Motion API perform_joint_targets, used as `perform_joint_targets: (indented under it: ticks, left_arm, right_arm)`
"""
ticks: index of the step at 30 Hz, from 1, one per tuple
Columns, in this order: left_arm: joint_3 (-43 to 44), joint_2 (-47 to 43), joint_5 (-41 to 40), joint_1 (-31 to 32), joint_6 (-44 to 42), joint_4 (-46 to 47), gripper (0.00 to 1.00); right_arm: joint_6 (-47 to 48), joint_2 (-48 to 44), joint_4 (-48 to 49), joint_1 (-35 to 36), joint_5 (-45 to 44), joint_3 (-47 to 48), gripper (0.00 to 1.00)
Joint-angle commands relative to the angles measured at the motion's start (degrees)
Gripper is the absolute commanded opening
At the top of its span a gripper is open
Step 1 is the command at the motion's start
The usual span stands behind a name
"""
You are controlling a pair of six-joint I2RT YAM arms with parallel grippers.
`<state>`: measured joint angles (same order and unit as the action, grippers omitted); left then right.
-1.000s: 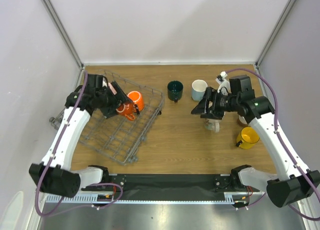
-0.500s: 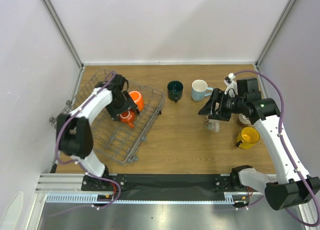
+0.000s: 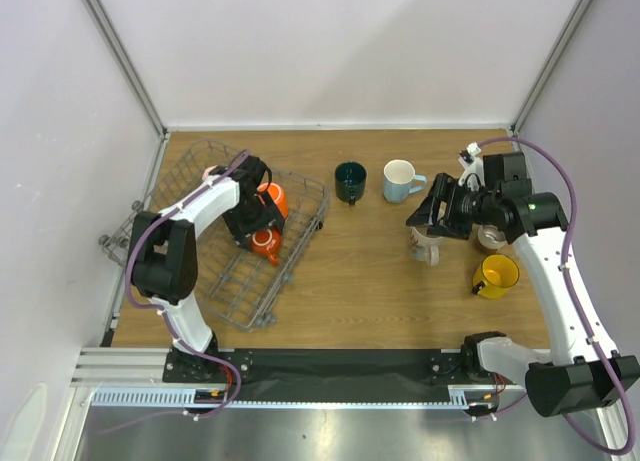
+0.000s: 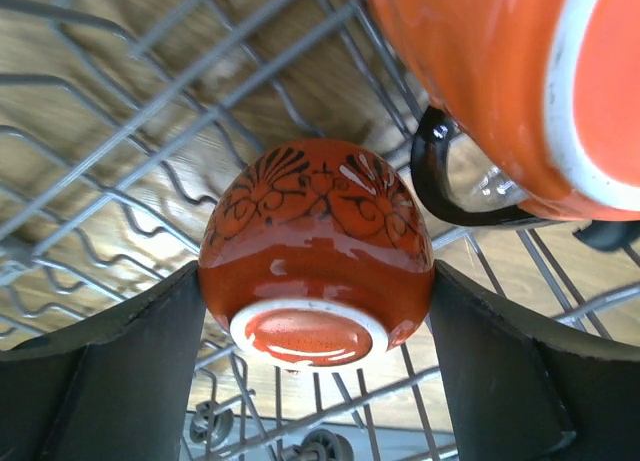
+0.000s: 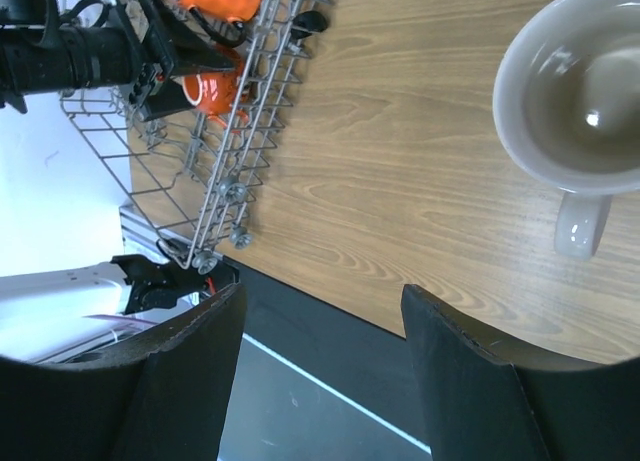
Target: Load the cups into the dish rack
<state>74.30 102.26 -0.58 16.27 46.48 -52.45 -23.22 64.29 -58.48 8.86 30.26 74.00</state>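
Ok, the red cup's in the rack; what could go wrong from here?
The small red cup sits between the left jaws, close beside the orange mug and its black handle; opening or pulling back could knock either. Only thin wires of the dish rack lie under it, so it may roll once released. The pale mug lies off-centre from the open right jaws; closing there would likely miss.

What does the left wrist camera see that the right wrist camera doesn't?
Only the left wrist: the black swirls and the bottom of the red cup, close up. Only the right wrist: the cream mug, upright on the table. Both: the rack, with the red cup and the orange mug.
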Motion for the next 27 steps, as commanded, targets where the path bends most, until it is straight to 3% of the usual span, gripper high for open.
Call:
perform_joint_targets:
  ticks: [1,9,10,12,19,20,21,27]
  left_arm:
    - [-1.2,-1.1,3.7,0.0,0.4,3.2,0.31]
    - [1.1,-0.7,1.2,0.0,-2.1,1.7,0.55]
    - [0.8,-1.0,1.0,0.0,-2.1,1.6,0.63]
    - [0.8,-1.3,0.8,0.0,-2.2,1.3,0.69]
    - [0.8,-2.0,-2.1,0.0,-3.0,0.4,0.75]
    - [0.8,-2.2,-2.3,0.0,-3.0,0.6,0.78]
    - [0.6,-2.4,-2.5,0.0,-2.8,0.4,0.86]
    - [0.7,-4.3,-2.5,0.0,-3.4,0.1,1.0]
  right_arm:
    - [1.2,1.2,-0.2,-0.2,-2.2,2.1,0.7]
    - [2.8,7.0,-4.5,-0.5,-14.5,5.7,0.71]
    - [2.8,7.4,-4.5,-0.6,-15.1,5.6,0.71]
    - [2.9,9.1,-4.2,-0.8,-15.8,5.6,0.71]
    - [4.0,10.7,-2.8,-0.9,-15.1,6.7,0.71]
    - [4.1,10.8,-2.8,-0.9,-15.1,6.7,0.71]
    - [4.2,10.9,-2.7,-1.0,-15.0,6.5,0.71]
    - [4.6,10.9,-2.0,-1.0,-14.9,5.1,0.71]
